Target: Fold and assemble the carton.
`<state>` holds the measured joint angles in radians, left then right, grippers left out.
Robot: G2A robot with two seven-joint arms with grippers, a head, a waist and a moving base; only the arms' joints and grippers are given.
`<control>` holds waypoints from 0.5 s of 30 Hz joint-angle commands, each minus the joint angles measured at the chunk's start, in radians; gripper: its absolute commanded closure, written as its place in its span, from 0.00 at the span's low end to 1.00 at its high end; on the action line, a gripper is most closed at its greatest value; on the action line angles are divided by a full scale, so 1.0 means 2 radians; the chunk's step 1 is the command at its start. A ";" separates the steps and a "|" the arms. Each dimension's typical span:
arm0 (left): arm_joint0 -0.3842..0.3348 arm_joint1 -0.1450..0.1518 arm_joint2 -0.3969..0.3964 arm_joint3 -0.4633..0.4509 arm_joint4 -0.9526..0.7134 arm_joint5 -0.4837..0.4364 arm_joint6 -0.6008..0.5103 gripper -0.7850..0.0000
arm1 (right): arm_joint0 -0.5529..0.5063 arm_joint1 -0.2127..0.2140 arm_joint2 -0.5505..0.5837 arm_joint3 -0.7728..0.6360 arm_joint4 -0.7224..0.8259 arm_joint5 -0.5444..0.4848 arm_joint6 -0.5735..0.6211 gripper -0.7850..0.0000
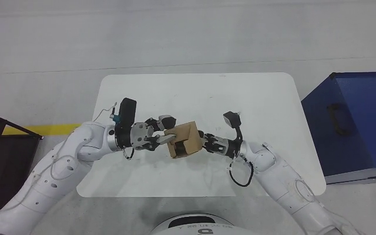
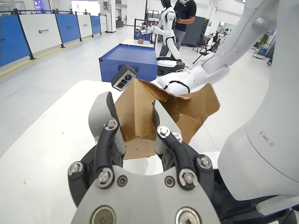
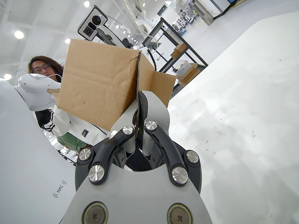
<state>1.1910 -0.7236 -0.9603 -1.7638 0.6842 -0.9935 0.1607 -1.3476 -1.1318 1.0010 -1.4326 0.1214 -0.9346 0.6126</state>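
Note:
A brown carton, partly folded with loose flaps, is held above the white table near its front middle. My right gripper comes in from the right and is shut on the edge of one carton wall; its fingertips pinch the cardboard. My left gripper is at the carton's left side. In the left wrist view it stands open, with a corner of the carton between its fingers, which lie close to the cardboard.
A blue bin stands off the table's right edge, also seen as the blue bin beyond the far side. A dark frame is on the floor at the left. The table's back half is bare.

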 commanded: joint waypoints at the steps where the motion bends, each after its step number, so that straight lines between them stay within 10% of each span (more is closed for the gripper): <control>1: 0.003 -0.001 -0.010 -0.002 -0.014 -0.002 0.012 0.56 | 0.002 0.000 0.000 0.002 0.001 0.000 -0.002 1.00; 6: 0.012 0.001 -0.017 -0.024 -0.034 -0.009 0.007 0.03 | 0.006 -0.001 0.000 0.010 0.005 -0.001 -0.013 1.00; 15: -0.002 0.004 -0.011 -0.043 0.017 -0.009 -0.031 0.00 | 0.014 -0.004 -0.007 0.028 0.014 -0.007 -0.024 1.00</control>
<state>1.1918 -0.7140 -0.9816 -1.8481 0.6982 -1.0123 0.0931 -1.3204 -1.1393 0.9879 -1.3783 0.1489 -0.9475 0.5650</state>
